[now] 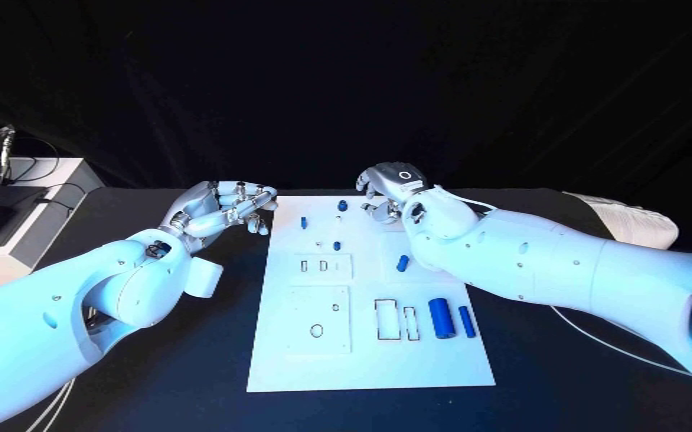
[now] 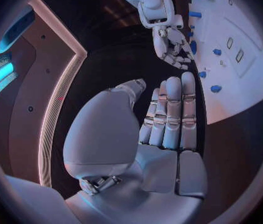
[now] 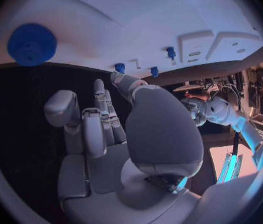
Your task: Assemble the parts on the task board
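Board: white task board (image 1: 372,352) lies mid-table, long side running away from the robot.
Near parts: two blue cylinders (image 1: 441,318), (image 1: 467,321) lie flat on the board's near right, just beside an open rectangular slot.
Middle parts: small blue piece (image 1: 404,263) lies close under the right forearm; a smaller one (image 1: 336,246) sits by the twin slots.
Far parts: blue pegs (image 1: 306,221), (image 1: 342,206) stand near the board's far edge.
Left hand: left hand (image 1: 219,208) hovers off the board's far left corner, fingers partly curled toward the thumb, holding nothing, as the left wrist view (image 2: 168,114) confirms.
Right hand: right hand (image 1: 387,192) hangs over the far edge, fingers loosely curled, nothing in its palm (image 3: 100,129).
Gear: blue toothed disc (image 3: 32,44) lies on the board, apart from the right hand's fingers.
Step, my reading: right hand is about to pick a far part.
Advice: lower straight down, pinch one peg alone, keep the forearm clear of the piece beneath it.
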Available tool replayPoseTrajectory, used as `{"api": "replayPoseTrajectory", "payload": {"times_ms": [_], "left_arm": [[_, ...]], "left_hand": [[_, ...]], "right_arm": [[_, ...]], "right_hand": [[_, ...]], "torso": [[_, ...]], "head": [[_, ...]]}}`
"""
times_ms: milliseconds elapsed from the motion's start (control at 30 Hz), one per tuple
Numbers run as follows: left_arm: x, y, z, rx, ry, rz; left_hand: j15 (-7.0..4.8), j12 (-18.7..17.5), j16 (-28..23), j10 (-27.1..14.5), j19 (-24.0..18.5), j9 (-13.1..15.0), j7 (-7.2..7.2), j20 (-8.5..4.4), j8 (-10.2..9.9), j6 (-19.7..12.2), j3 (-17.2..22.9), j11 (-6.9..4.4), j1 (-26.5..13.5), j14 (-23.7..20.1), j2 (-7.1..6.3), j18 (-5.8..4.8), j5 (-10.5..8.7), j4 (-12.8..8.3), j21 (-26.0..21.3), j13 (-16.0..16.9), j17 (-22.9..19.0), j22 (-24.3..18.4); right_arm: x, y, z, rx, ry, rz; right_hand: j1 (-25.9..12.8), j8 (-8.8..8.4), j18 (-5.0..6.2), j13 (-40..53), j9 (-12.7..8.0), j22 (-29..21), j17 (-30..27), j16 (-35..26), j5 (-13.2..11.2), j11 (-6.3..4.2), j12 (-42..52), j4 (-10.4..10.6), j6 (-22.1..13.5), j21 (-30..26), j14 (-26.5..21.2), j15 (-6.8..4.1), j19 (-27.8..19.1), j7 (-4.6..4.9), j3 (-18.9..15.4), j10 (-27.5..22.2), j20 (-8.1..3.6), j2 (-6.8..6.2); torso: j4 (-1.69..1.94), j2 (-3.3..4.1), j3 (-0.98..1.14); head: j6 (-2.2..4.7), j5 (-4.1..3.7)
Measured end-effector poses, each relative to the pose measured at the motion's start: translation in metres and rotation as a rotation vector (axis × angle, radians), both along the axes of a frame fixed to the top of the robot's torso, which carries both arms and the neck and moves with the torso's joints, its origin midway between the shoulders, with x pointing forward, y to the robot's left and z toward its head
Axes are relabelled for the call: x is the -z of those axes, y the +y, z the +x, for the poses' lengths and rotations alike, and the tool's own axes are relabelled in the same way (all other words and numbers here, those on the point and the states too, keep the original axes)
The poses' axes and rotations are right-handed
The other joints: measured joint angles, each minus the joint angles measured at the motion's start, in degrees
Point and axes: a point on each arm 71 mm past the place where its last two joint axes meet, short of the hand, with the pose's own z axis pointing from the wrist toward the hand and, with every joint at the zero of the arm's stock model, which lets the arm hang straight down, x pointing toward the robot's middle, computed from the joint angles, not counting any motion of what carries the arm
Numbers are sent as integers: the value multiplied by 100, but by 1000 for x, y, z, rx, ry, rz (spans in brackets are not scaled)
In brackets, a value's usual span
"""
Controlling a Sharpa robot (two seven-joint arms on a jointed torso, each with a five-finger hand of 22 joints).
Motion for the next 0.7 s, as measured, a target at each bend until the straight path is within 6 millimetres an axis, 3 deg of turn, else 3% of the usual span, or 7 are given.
{"api": "replayPoseTrajectory", "payload": {"times_ms": [133,200,267,333,400,500,700], "left_arm": [[0,2,0,-5,-1,2],[0,3,0,-7,-1,2],[0,4,1,-9,-1,3],[0,4,1,-9,-1,3],[0,4,1,-9,-1,3],[0,5,0,-9,-1,3],[0,6,0,-10,-1,4]], "left_hand": [[0,0,0,0,-41,0,0,-1,0,0,0,0,0,0,0,0,0,0,0,0,0,0],[0,0,0,0,-41,0,-19,-1,0,-20,0,0,0,0,0,0,0,0,0,0,0,6],[0,0,0,0,-41,0,-20,-1,0,-20,0,0,0,0,0,-1,0,0,0,6,0,6],[0,0,0,0,-41,0,-19,-1,0,-20,0,0,0,0,0,0,0,0,0,6,0,6],[0,0,0,0,-41,0,-19,-1,0,-20,0,0,0,0,0,0,0,0,0,6,-1,6],[0,0,0,0,-41,-1,-20,-1,0,-20,0,0,0,0,0,0,0,0,0,6,-1,6],[-11,0,0,0,-41,2,-20,-1,0,-20,9,0,0,-11,0,0,0,-9,17,6,-1,8]], "right_arm": [[-15,-30,-4,29,24,59],[-20,-43,-5,49,38,75],[-23,-58,-5,72,59,87],[-25,-70,-5,93,82,94],[-24,-83,-5,118,116,101],[-23,-96,-4,146,160,111],[-17,-112,-1,188,256,134]], "right_hand": [[-60,91,0,609,40,162,122,81,202,-119,732,9,10,100,-5,-130,93,-85,-158,427,-92,-127],[-69,181,-1,2014,58,308,218,144,315,-248,2135,56,-44,184,1,-181,149,-163,-363,214,-156,-136],[-69,245,-31,3866,59,471,310,231,321,-209,3921,146,-73,279,1,-180,175,-158,-465,79,-151,-136],[-69,314,-95,5777,59,696,329,358,340,-151,5837,244,-91,431,0,-180,280,-138,-563,434,-113,-136],[-69,348,-95,6557,56,864,330,451,398,-142,6717,311,-126,553,21,-154,351,-102,-630,768,-85,-136],[-69,377,-182,6782,38,1158,330,588,507,-109,7505,392,-227,785,0,-95,463,-49,-712,1171,-46,-136],[-31,399,-182,6799,6,1457,330,656,532,-70,7988,479,-344,1010,-1,-55,552,-16,-871,1213,1,-98]], "torso": [[-38,-17,20],[-60,-26,31],[-79,-32,39],[-90,-37,46],[-94,-40,50],[-94,-40,55],[-101,-36,53]], "head": [[29,7],[36,9],[40,10],[46,1],[48,-9],[45,-11],[51,-18]]}}
